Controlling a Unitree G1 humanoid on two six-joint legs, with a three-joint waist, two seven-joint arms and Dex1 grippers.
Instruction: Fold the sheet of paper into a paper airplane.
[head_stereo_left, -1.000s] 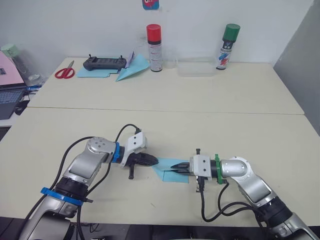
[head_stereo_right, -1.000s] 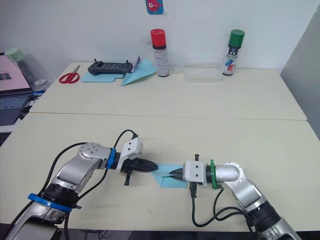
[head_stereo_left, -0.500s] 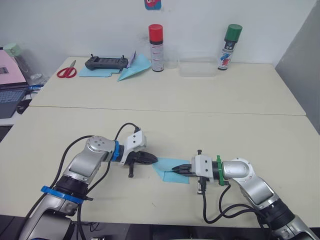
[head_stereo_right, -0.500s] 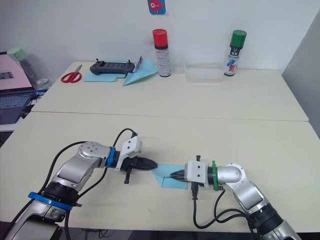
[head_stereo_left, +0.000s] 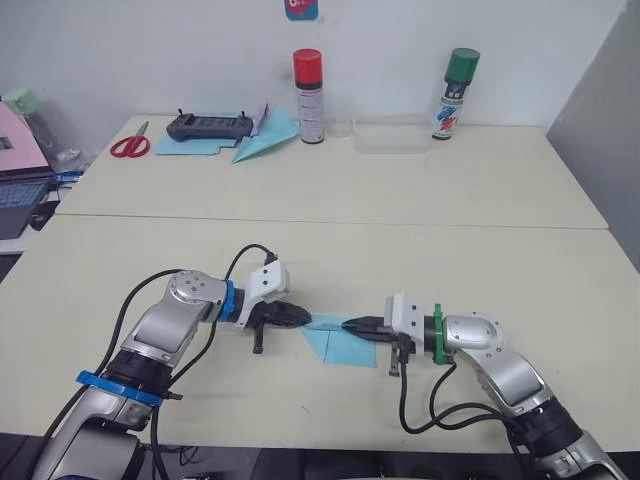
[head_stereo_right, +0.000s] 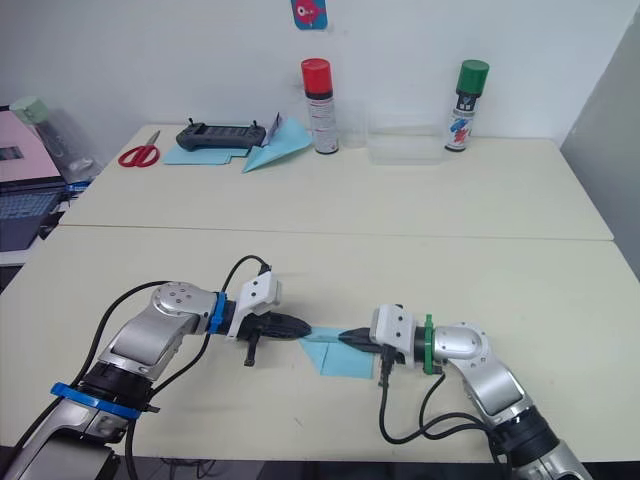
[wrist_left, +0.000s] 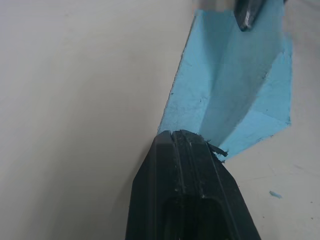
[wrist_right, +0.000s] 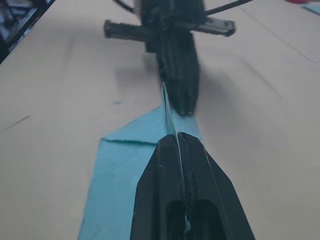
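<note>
The sheet of paper is light blue and partly folded, lying on the near table between my two grippers. A raised ridge of it runs from one gripper to the other. My left gripper is shut on the paper's left tip; the left wrist view shows its fingers closed on the sheet of paper at a corner. From the other side my right gripper is shut on the ridge. In the right wrist view the thin paper edge runs between its closed fingertips, with the left gripper just beyond.
The far table holds red scissors, a black controller on a blue sheet, a paper dart, a red-capped can, a green-capped can and a clear box. A laptop sits at the far left.
My right gripper has risen slightly and rolled at the wrist, lifting the paper's ridge off the table. My left gripper has drawn back a little to the left.
</note>
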